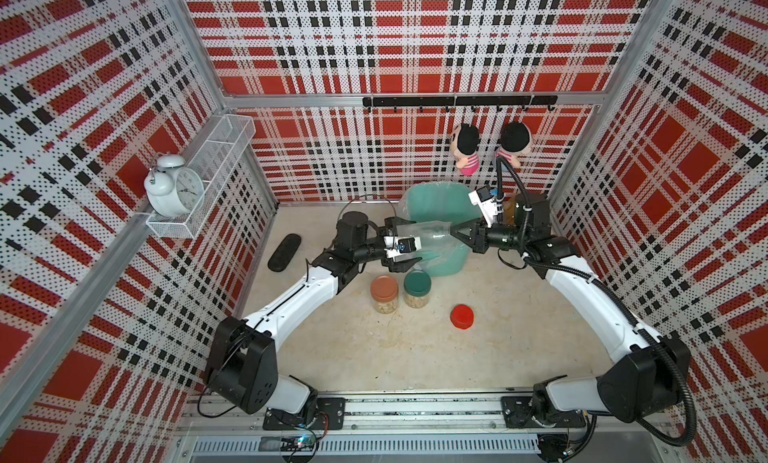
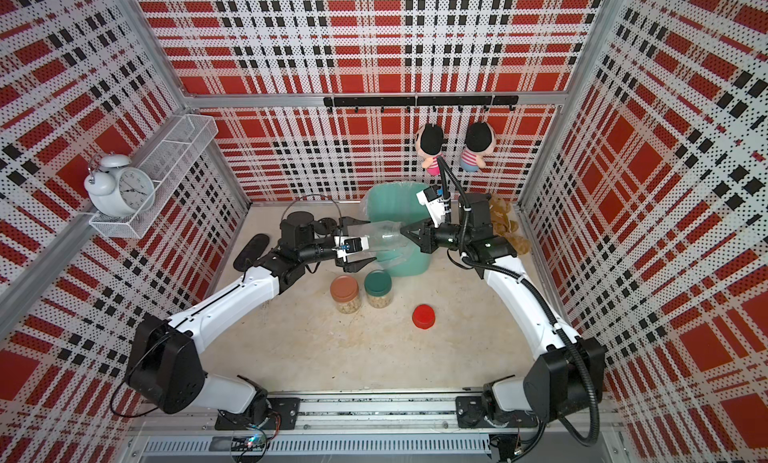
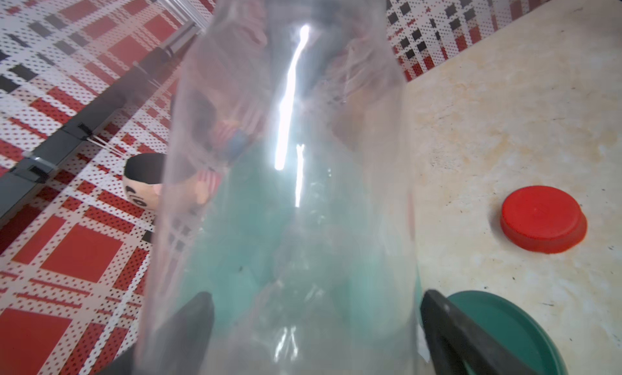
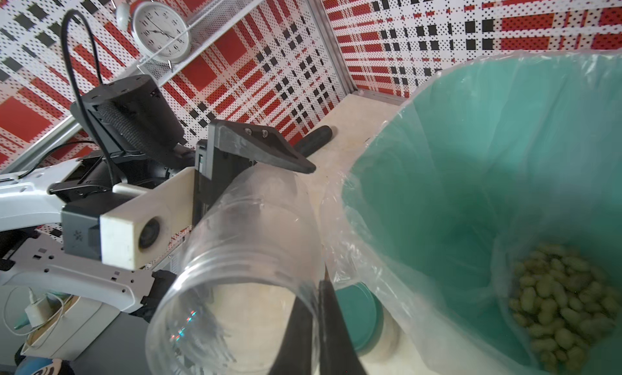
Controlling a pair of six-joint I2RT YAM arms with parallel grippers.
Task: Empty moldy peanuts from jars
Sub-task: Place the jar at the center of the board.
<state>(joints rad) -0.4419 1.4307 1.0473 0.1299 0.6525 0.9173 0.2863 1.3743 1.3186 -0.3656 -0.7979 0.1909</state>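
An empty clear jar (image 1: 428,236) (image 2: 382,236) lies on its side in the air over the near rim of the teal bin (image 1: 440,203) (image 4: 471,154). My right gripper (image 1: 451,234) (image 4: 318,289) is shut on the wall at its open mouth, one finger inside. My left gripper (image 1: 411,244) (image 3: 316,297) stands open, jaws either side of the jar's base (image 3: 286,154). Greenish moldy peanuts (image 4: 558,306) lie in the bin's liner. Two closed jars with peanuts stand in front: brown lid (image 1: 384,292), green lid (image 1: 417,288). A red lid (image 1: 462,316) (image 3: 542,218) lies loose.
A black oblong object (image 1: 284,253) lies on the table at the left. A brown plush toy (image 2: 505,224) sits behind my right arm. Two dolls (image 1: 467,149) hang from the back rail. A clock (image 1: 176,186) stands on the wire shelf on the left wall.
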